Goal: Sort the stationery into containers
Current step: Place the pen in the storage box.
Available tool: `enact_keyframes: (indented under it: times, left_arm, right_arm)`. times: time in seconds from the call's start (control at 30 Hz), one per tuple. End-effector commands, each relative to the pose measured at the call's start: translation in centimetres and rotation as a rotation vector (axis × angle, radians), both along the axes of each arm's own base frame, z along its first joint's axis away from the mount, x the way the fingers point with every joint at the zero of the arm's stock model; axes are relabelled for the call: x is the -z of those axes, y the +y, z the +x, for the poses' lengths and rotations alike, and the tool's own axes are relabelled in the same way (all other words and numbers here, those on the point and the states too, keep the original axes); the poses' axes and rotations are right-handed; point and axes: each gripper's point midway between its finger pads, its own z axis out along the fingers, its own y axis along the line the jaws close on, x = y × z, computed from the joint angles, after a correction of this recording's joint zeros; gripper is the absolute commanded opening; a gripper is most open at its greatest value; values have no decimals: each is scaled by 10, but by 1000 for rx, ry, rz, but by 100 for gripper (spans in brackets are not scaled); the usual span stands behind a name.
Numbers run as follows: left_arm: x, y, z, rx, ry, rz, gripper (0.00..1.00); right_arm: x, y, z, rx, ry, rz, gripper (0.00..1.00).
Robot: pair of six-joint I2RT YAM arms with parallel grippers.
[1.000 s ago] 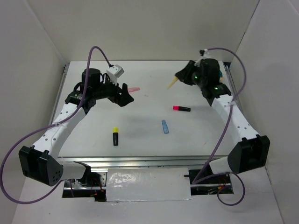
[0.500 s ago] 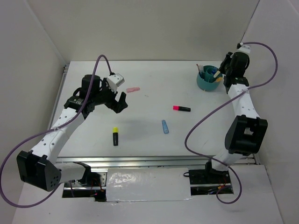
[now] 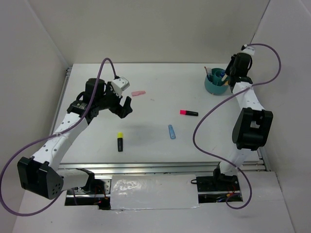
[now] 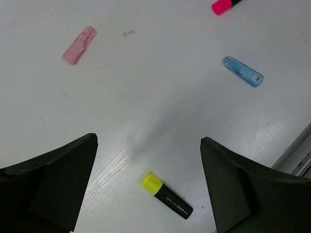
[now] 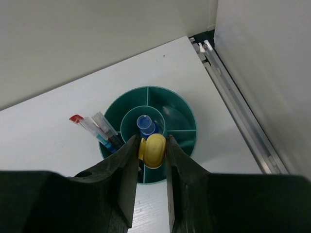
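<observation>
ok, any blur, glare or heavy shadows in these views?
Top external: even diffuse light, no glare, soft arm shadow on the table. Left wrist: sharp, faint shadow above the yellow highlighter. Right wrist: teal cup sharp; right claw, gripping a yellow marker, nearly black.

Your 2 white arms (image 3: 63, 130) have black joints and bases, looping purple cables (image 3: 194, 137), and a black left pincer (image 4: 148, 141) and right pincer (image 5: 149, 145).

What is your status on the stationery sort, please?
Left fingers open over the table. Right fingers shut on yellow marker, above teal organiser. Yellow highlighter, blue pen, pink marker, eraser not yet sorted. Path clear.
</observation>
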Motion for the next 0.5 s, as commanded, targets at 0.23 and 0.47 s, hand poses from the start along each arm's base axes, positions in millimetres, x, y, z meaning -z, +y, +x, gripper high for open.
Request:
enact_keyframes:
  times: [0.23, 0.47]
  left_arm:
    - [-5, -1, 10, 18, -35, 26, 99]
    - [0, -7, 11, 58, -24, 27, 99]
  right_arm:
    - [-8, 7, 23, 16, -68, -27, 3]
    - [2, 7, 30, 10, -49, -46, 17]
